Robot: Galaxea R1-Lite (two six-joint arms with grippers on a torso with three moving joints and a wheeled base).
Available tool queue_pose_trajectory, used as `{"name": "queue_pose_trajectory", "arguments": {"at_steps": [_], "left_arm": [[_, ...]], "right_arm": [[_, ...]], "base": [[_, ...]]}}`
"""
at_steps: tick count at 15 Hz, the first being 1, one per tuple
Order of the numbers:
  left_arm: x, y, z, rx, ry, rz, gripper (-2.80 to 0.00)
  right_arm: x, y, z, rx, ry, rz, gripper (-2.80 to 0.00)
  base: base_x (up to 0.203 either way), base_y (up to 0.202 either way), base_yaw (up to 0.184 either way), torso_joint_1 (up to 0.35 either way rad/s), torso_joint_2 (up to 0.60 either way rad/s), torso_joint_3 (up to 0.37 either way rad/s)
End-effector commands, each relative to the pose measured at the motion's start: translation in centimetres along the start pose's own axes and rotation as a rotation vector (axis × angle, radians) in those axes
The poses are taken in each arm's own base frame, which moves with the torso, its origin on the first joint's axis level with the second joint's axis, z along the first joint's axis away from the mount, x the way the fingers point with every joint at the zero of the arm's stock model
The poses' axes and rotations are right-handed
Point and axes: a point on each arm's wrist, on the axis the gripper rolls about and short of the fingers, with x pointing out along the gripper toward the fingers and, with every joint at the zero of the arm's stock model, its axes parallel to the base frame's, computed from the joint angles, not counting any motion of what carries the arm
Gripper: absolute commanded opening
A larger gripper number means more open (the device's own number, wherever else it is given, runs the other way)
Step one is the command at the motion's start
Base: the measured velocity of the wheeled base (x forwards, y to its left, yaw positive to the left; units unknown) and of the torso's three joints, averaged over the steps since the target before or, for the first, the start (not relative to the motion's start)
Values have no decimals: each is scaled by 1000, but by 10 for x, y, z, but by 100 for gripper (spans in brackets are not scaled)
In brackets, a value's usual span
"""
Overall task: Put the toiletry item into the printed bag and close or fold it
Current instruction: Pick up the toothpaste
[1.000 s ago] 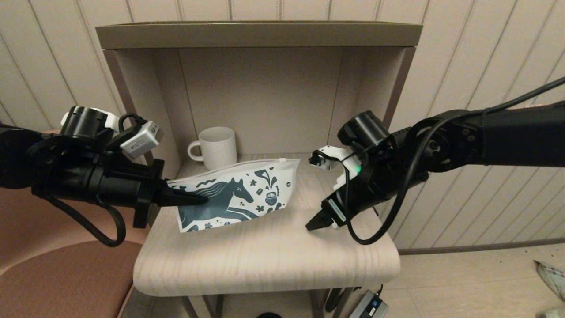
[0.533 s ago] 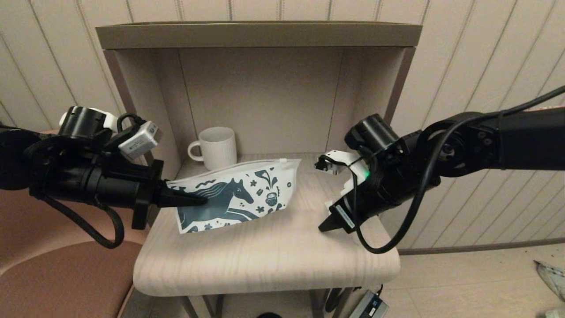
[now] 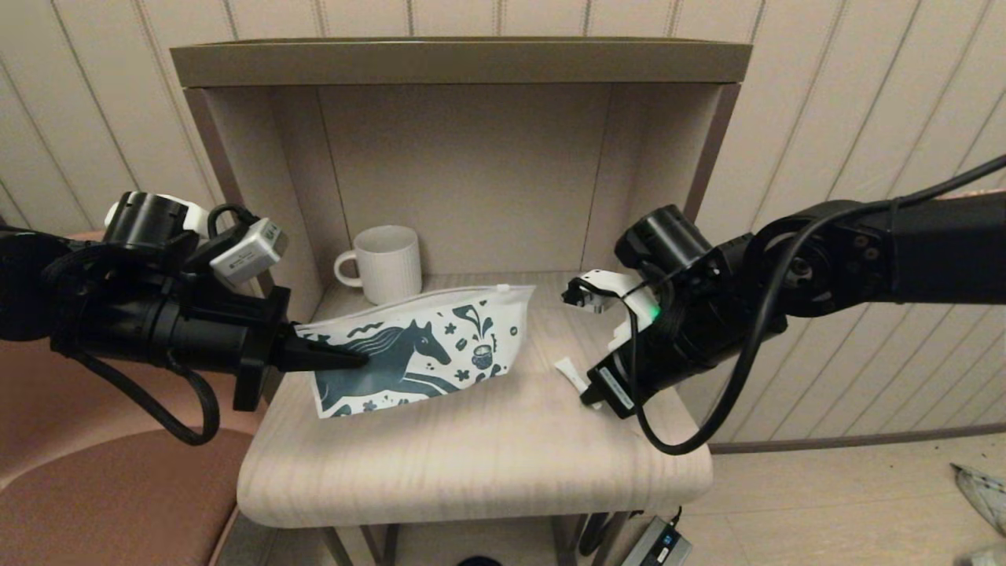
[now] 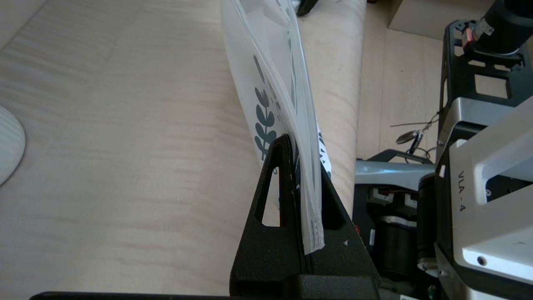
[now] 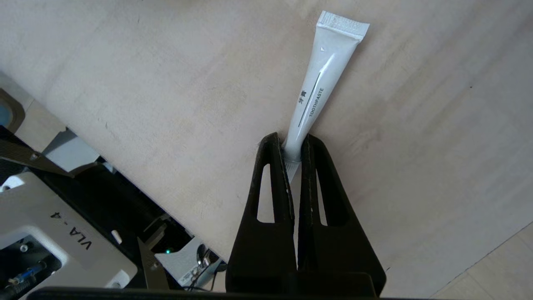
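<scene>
The printed bag [image 3: 424,346], white with a dark teal horse, stands tilted on the wooden shelf top [image 3: 471,456]. My left gripper [image 3: 357,358] is shut on its left end. In the left wrist view the bag's edge [image 4: 266,83] runs between the closed fingers of that gripper [image 4: 300,146]. The toiletry item [image 5: 320,79] is a slim white toothpaste tube. My right gripper [image 5: 290,139] is shut on its cap end. In the head view the tube [image 3: 567,369] pokes out leftward from the right gripper [image 3: 593,393], low over the shelf top and right of the bag.
A white ribbed mug [image 3: 389,263] stands at the back left of the shelf, behind the bag. The cabinet's side walls and top board [image 3: 456,59] enclose the back. A reddish seat [image 3: 118,495] lies at lower left.
My right gripper has shifted a little to the right over the shelf top, and the white tube now shows at its fingertips. The left gripper and the bag have stayed put.
</scene>
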Motion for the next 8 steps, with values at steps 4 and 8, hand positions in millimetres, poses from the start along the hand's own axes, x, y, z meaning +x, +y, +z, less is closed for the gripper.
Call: {"name": "queue_pose_trajectory", "arguments": {"at_steps": [4, 8], "left_arm": [[1, 3, 0, 65, -15, 37, -280], [11, -5, 13, 157, 27, 102, -280]], "right_arm": [[-33, 1, 4, 31, -84, -19, -280], [-104, 14, 24, 108, -303, -29, -280]], "base": [[0, 0, 0, 0, 0, 0], [0, 0, 0, 0, 0, 0]]}}
